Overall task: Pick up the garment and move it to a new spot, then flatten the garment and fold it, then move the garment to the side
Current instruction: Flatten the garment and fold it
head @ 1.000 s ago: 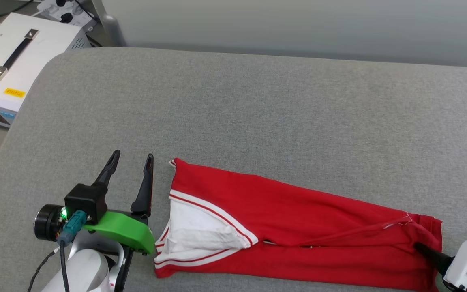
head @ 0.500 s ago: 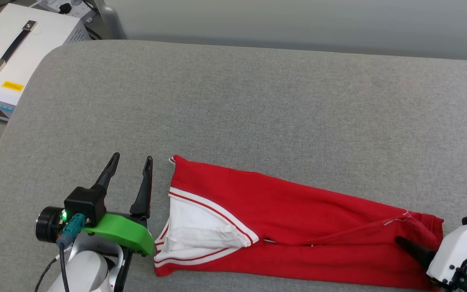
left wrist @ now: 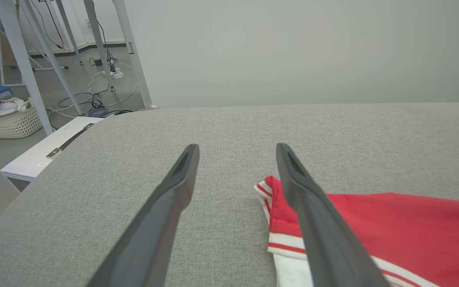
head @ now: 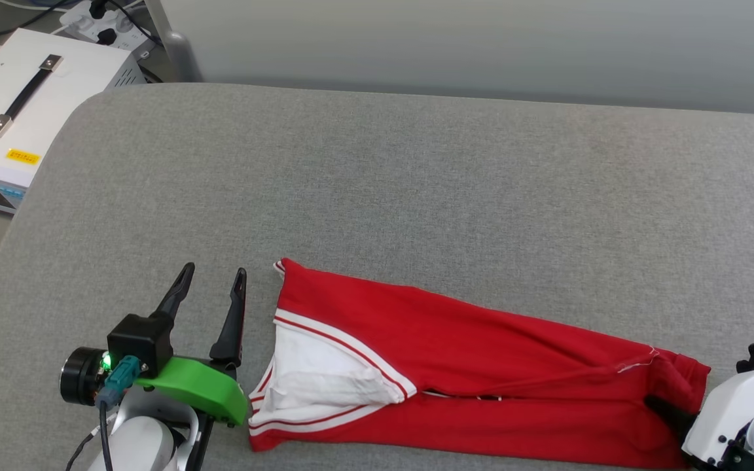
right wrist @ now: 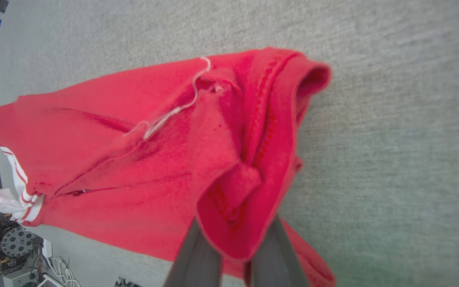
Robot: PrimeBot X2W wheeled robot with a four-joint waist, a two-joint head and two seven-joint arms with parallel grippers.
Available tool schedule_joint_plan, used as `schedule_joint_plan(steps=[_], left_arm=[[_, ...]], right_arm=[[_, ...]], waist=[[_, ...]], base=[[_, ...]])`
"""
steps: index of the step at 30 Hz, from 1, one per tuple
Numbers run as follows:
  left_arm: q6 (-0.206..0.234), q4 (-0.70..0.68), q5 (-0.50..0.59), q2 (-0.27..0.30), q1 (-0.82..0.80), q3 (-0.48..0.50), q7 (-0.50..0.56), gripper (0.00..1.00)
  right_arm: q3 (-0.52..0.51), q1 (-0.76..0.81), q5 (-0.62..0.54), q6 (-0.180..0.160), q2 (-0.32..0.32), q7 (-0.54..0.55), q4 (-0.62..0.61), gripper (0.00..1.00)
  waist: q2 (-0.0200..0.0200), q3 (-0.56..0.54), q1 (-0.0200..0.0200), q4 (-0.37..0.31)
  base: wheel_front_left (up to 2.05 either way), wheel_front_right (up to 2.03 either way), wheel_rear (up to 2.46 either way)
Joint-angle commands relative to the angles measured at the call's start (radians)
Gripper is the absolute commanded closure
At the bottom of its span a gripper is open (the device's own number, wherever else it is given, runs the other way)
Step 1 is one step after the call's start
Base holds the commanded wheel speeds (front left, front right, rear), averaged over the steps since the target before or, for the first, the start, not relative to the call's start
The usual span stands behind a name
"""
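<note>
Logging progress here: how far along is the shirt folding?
Done: the red jersey shirt with white sleeves lies on the grey padded surface, folded lengthwise into a long strip. In hand: the right gripper pinches its hem end; the left gripper sits open beside it. Left: likely further folds, moving aside.

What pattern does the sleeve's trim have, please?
Red and white stripes; the sleeve trim shows best in the head view.

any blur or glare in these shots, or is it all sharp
Head view: soft even light, no glare, shirt sharp. Left wrist view: left tool looks soft close to the lens. Right wrist view: grey cushion blurry on the right, shirt seams crisp.
</note>
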Motion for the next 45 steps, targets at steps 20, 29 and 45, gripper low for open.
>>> schedule_joint_plan(steps=[20,29,45], left_arm=[[-0.035,0.019,0.037,-0.044,0.033,0.033,-0.006,0.00],[-0.045,0.032,0.042,-0.061,0.053,0.047,-0.006,0.00],[-0.062,0.040,0.050,-0.092,0.091,0.086,-0.006,0.00]], right_arm=[[-0.086,-0.004,0.012,-0.001,-0.175,-0.110,0.075,1.00],[-0.030,0.039,0.042,-0.001,-0.167,-0.100,-0.027,1.00],[0.100,0.117,0.030,-0.001,0.023,0.057,-0.323,1.00]], waist=[[0.0000,-0.029,0.0000,-0.023],[0.0000,-0.078,0.0000,-0.035],[0.0000,-0.130,0.0000,0.012]], base=[[0.00,0.00,0.00],[0.00,0.00,0.00],[0.00,0.00,0.00]])
